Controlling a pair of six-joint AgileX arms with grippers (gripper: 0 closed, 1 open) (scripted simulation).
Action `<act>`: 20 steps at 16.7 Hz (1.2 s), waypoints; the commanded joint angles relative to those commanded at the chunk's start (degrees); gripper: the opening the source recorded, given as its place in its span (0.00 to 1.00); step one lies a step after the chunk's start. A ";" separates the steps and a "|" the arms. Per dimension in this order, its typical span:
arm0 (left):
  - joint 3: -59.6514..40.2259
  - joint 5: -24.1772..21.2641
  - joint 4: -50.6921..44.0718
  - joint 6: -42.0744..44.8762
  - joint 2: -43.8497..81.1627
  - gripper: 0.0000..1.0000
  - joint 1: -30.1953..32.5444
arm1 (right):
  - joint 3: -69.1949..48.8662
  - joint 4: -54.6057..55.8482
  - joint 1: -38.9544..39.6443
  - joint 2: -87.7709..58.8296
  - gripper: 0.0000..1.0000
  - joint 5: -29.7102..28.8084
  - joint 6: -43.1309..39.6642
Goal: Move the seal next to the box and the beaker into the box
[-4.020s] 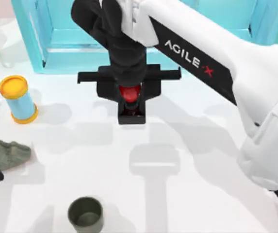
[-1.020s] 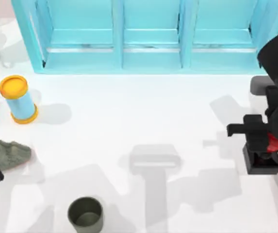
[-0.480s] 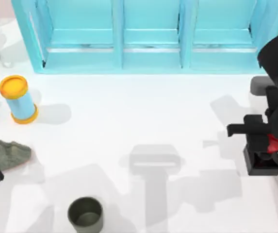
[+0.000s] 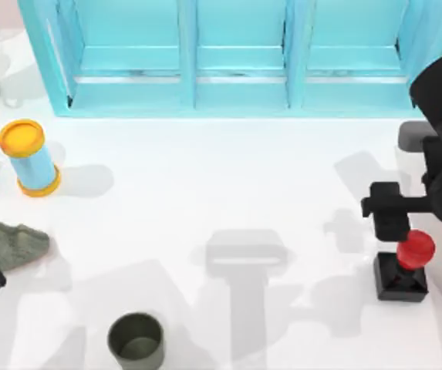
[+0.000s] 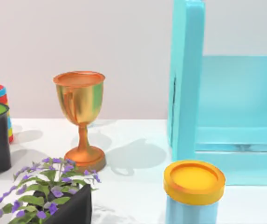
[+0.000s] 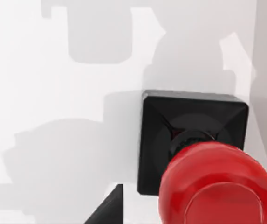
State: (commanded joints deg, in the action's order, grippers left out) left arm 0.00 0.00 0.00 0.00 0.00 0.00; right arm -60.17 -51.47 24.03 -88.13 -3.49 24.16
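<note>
Seal (image 4: 403, 268), a black square block with a glossy red knob, stands just below the right gripper (image 4: 391, 210), whose fingers are spread and empty; the olive-grey cylindrical beaker (image 4: 136, 340) sits far left of it, nearer the left arm.

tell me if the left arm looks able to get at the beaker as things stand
Probably yes. The beaker stands upright and alone on open table near the front left, with the left arm parked at the left edge. The grey cloth lies apart from it, and the right gripper is far right by the seal.
</note>
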 joint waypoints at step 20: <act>0.00 0.00 0.00 0.00 0.00 1.00 0.00 | -21.13 -22.18 -0.22 0.97 1.00 0.03 -0.32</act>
State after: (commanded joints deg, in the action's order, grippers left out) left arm 0.00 0.00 0.00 0.00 0.00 0.00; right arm -81.31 -73.66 23.81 -87.15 -3.45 23.84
